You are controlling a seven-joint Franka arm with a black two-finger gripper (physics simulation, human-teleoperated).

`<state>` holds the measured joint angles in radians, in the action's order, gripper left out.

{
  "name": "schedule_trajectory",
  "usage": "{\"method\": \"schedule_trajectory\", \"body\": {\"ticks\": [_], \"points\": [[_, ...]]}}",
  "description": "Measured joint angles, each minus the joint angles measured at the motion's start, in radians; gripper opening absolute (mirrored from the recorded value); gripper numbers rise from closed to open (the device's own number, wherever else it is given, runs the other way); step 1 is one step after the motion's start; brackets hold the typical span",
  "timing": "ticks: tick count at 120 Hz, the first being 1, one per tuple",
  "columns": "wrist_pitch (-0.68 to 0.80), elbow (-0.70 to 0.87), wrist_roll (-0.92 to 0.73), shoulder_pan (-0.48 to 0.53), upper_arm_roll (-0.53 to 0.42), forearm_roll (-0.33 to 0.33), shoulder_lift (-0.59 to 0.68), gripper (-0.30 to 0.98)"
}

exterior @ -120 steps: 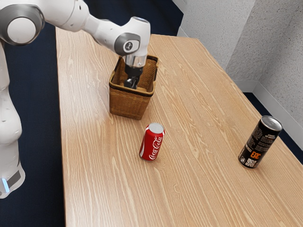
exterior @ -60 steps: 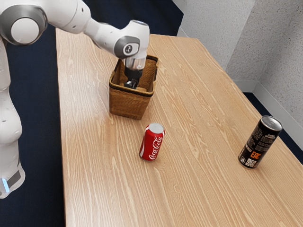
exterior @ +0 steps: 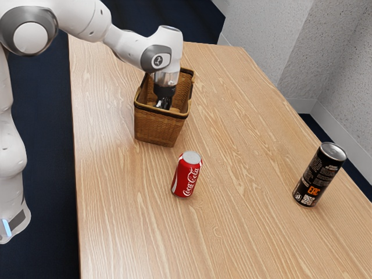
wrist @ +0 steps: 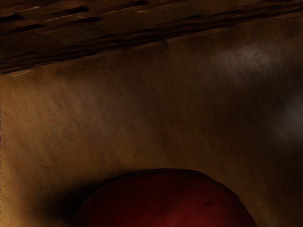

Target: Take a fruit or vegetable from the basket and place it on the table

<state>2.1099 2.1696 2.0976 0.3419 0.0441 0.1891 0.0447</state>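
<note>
toward the tabletop's [exterior: 116, 203] far edge, a basket [exterior: 158, 128] is holding a rounded red thing [wrist: 165, 203] just under the gripper [exterior: 164, 103], whose grip i cannot tell. a coke can [exterior: 186, 175] is standing nearby, a black can [exterior: 318, 175] toward the exterior view's right edge of the tabletop.
</note>
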Motion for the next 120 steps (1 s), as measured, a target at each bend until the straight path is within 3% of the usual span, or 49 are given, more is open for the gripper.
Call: {"method": "schedule_trajectory", "body": {"ticks": [46,58,88,102,120], "points": [[-0.049,-0.006,-0.008,0.008,0.003,-0.007,0.079,0.33],[-0.085,-0.037,-0.003,0.006,0.002,-0.034,0.112,0.33],[-0.281,-0.394,0.032,-0.003,-0.072,-0.184,0.119,0.33],[-0.344,-0.577,0.046,-0.012,-0.144,-0.249,0.033,0.33],[-0.381,-0.785,0.059,-0.088,-0.163,-0.302,-0.124,0.33]]}}
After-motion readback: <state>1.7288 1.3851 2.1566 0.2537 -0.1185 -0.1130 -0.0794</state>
